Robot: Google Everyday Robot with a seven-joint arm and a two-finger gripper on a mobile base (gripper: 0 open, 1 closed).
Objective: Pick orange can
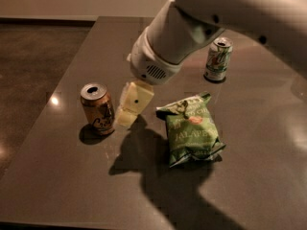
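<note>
Likely a break room: dark counter [57, 190] with orange can [98, 110], jalapeño chip bag [192, 134]; polished floor [33, 66] left; gripper [127, 116] centre-left of frame.

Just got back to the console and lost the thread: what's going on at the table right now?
The robot's arm reaches down over the table, with the gripper low and close beside the orange can, on the side toward the chip bag. The gripper is not around the can, which stands upright on the table, so it is not yet picked. A white-and-green can stands farther back, untouched.
</note>
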